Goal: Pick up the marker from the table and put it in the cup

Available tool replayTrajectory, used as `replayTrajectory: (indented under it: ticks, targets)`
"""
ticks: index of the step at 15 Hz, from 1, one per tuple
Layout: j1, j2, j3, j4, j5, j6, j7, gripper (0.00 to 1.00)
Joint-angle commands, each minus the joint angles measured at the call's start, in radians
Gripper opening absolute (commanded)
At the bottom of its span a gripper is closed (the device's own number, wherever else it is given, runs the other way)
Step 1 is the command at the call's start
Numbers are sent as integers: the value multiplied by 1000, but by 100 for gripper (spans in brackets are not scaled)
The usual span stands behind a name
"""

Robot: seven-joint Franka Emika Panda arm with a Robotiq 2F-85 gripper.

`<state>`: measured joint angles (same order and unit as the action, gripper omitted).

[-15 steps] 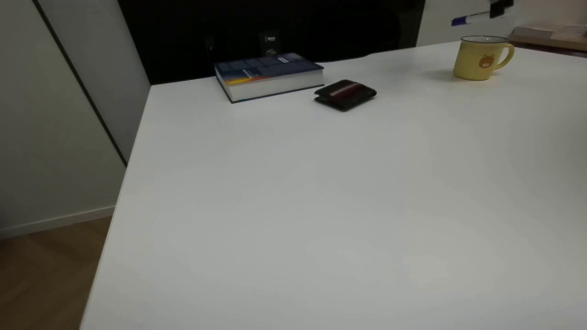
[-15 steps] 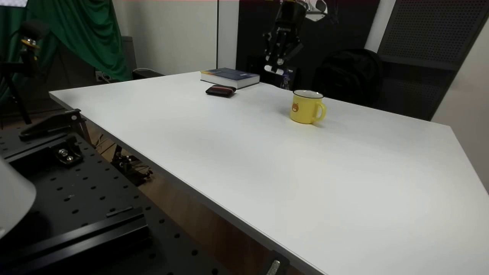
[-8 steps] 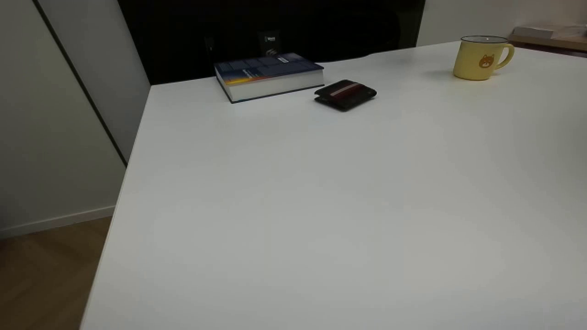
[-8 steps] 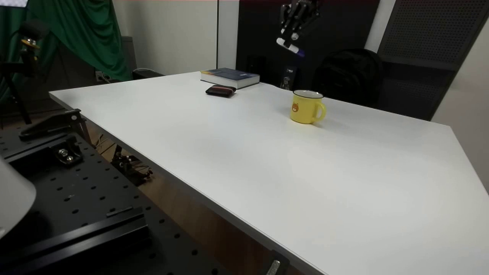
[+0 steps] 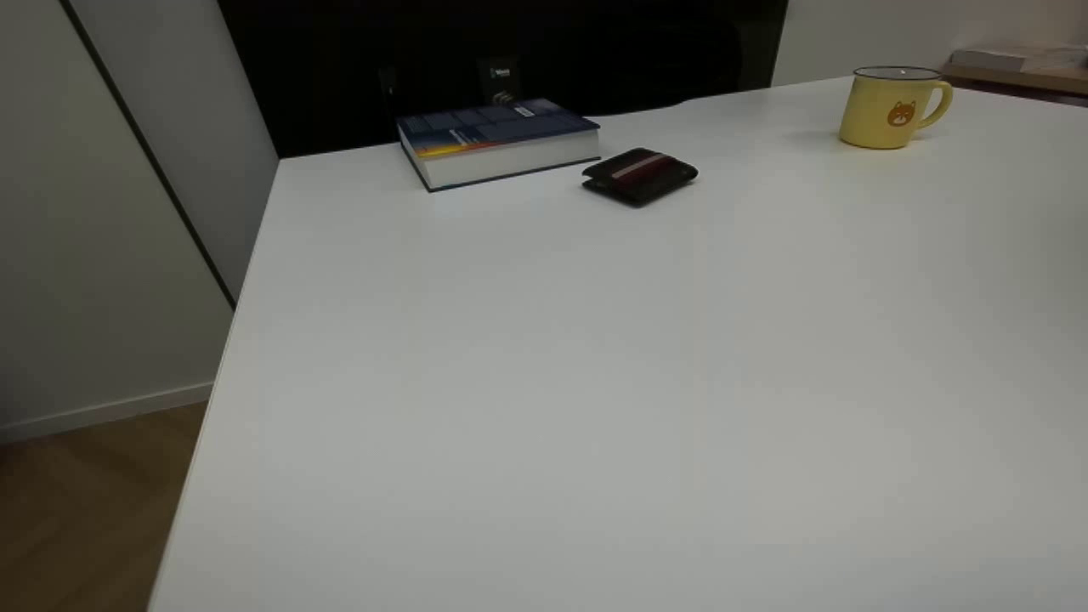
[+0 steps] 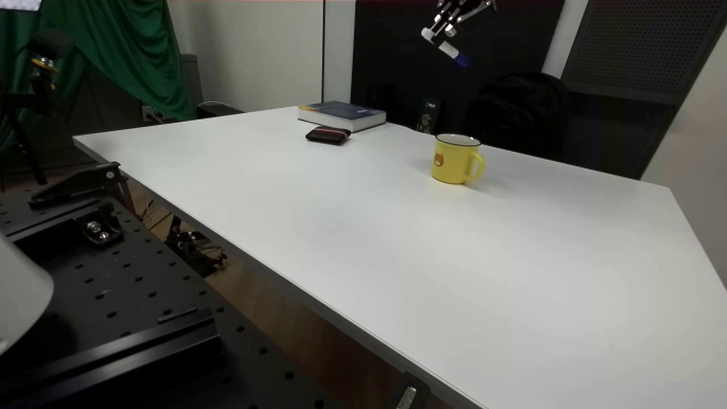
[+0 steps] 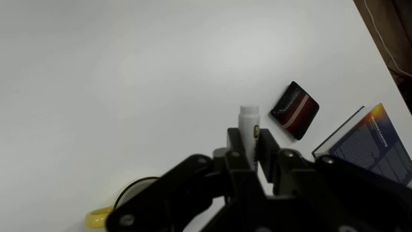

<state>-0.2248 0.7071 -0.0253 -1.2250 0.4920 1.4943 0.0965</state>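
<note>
My gripper is shut on the marker, a white pen whose plain end points up in the wrist view. In an exterior view the gripper is at the top edge and holds the marker tilted, with its dark blue end lower right, in the air above the cup. The yellow cup stands upright on the white table. The cup also shows in an exterior view, where gripper and marker are out of view. In the wrist view the cup is partly hidden by the gripper.
A black and red wallet lies on the table, beside a thick blue book near the far edge. Both also show right of the gripper in the wrist view, wallet and book. A black backpack is behind the table.
The gripper with the marker has moved up and to the right in an exterior view, and the marker has tilted more. It has left the other view's frame. Cup, wallet and book have not moved.
</note>
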Motion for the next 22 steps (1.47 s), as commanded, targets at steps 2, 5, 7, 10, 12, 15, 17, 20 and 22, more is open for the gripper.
replayTrajectory:
  ticks: [2, 5, 7, 10, 12, 15, 17, 20, 22]
  targets:
    - [-49, 62, 6, 64, 87, -24, 71, 4]
    - [-65, 83, 0, 56, 125, -25, 87, 4]
    - [-71, 98, -7, 51, 142, -23, 94, 4]
    - [-78, 122, -14, 48, 160, -22, 99, 4]
    - [-80, 138, -19, 47, 170, -20, 101, 4]
    - [-83, 160, -23, 44, 181, -21, 107, 4]
    - [-84, 173, -24, 42, 185, -20, 106, 4]
    - [-84, 193, -30, 41, 189, -15, 103, 4]
    - [-81, 206, -32, 44, 186, -11, 102, 4]
